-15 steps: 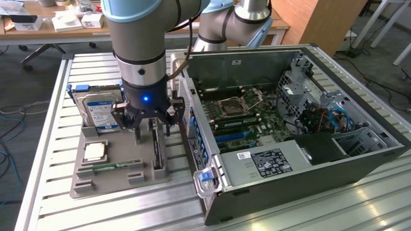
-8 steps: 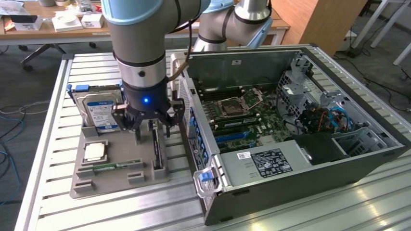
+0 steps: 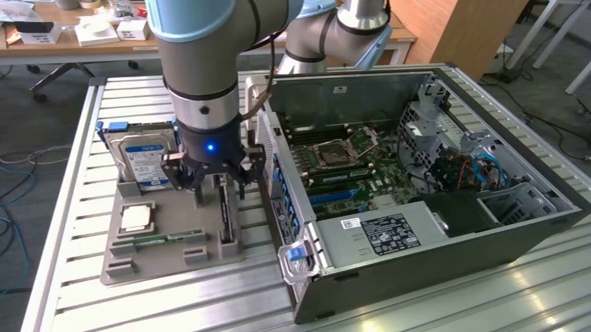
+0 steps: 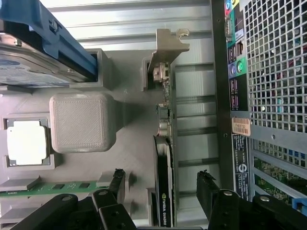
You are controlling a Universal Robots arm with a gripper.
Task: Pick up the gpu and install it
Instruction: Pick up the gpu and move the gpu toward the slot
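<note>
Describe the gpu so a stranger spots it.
Beside the open case sits a grey tray. The gpu stands on edge in its slot nearest the case. It is a thin black card, unlike the boxy hard drive and green memory stick.

A slatted aluminium worktop [image 3: 138, 304] fills the foreground, with light glancing off its ribs at the near corner on the exterior view's right. Beyond its far edge stands a wooden desk [image 3: 55, 48] carrying white boxes [image 3: 97, 31], with an office chair's castered base [image 3: 60, 75] beneath. The floor [image 3: 23, 111] is grey. Blue and pale cables [image 3: 11, 187] trail over it on the exterior view's left. A wooden panel [image 3: 461, 28] and white table legs [image 3: 554, 31] stand at the far right.
</note>
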